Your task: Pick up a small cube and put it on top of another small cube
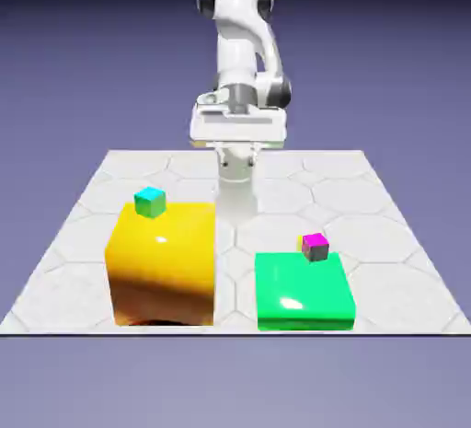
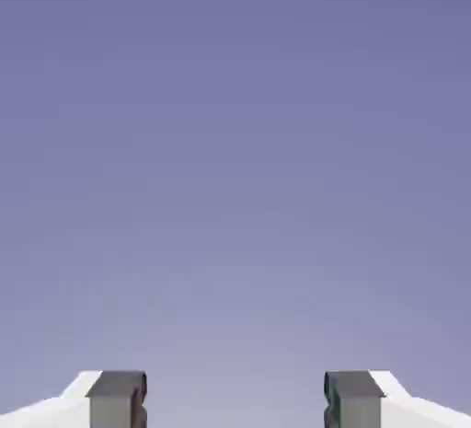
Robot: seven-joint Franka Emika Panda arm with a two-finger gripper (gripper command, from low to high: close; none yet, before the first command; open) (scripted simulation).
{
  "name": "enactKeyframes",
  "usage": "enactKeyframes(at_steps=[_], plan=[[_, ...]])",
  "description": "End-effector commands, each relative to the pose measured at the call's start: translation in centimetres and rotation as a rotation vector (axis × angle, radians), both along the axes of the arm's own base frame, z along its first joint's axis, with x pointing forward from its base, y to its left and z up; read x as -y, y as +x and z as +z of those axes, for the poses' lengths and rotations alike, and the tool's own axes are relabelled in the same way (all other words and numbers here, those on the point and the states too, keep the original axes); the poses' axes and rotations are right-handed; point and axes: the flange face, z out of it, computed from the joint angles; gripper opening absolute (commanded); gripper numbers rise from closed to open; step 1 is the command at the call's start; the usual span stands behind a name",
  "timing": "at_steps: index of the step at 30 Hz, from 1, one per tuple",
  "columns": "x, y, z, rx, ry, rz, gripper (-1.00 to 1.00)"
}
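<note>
Only a yellow-green sliver of the small cube (image 1: 301,243) shows, peeking out behind the magenta-topped grey cube (image 1: 315,248) at the far edge of the flat green block (image 1: 304,293). A cyan cube (image 1: 150,202) sits on top of the big orange block (image 1: 161,265). My gripper (image 1: 237,141) hangs high above the table's far side, well away from all the cubes. In the hand view, the gripper (image 2: 235,403) is open, its two grey fingertips (image 2: 117,399) wide apart with only the blue-violet backdrop between them.
The orange block stands tall at the exterior view's left and the green block lies low at its right, with a narrow gap of white hex-patterned table (image 1: 235,260) between them. The arm's white body (image 1: 241,40) rises from the table's far half.
</note>
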Motion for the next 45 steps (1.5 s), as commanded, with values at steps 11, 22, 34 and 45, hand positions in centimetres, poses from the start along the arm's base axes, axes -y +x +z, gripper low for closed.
enactKeyframes(at_steps=[11, 22, 34, 45], plan=[[-16.9, -11.9, -21.7, -0.731, -0.054, 0.109, 0.00], [-18.0, -15.4, -30.5, -0.826, -0.099, 0.110, 0.00], [-18.0, -15.0, -24.2, -0.825, -0.100, 0.110, -1.00], [-20.1, -12.6, -22.0, -0.815, -0.257, 0.570, -1.00]])
